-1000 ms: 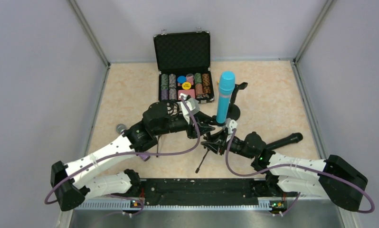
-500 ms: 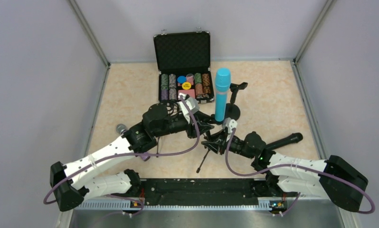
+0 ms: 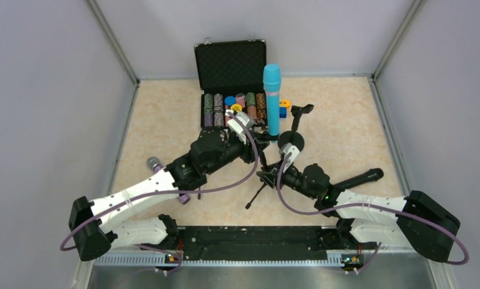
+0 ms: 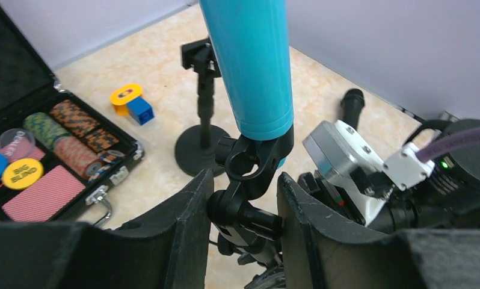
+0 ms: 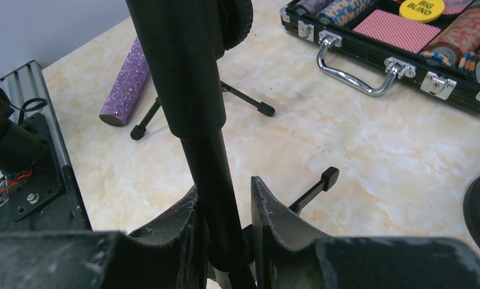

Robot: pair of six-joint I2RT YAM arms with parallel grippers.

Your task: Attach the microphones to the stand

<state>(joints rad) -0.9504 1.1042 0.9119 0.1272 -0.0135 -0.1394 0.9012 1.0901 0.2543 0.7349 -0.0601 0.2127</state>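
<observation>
The cyan microphone (image 3: 272,99) stands upright in the clip (image 4: 258,162) of a black tripod stand (image 3: 263,183). My left gripper (image 3: 257,143) is shut on the swivel joint (image 4: 243,211) just below that clip. My right gripper (image 3: 275,174) is shut on the stand's pole (image 5: 207,150), lower down. The glittery purple microphone (image 3: 156,164) lies on the table at the left, mostly under my left arm; its body shows in the right wrist view (image 5: 126,84). The black microphone (image 3: 361,179) lies at the right. Its orange end is not visible.
A second stand with a round base (image 3: 292,139) and an empty clip (image 3: 302,110) stands just right of the cyan microphone. An open poker chip case (image 3: 231,78) is behind. A small yellow and blue toy (image 3: 284,107) lies beside it. Grey walls close in three sides.
The cyan microphone and the top of the tripod stand have moved left and toward the back. Both arms have reached further forward with them, still gripping.
</observation>
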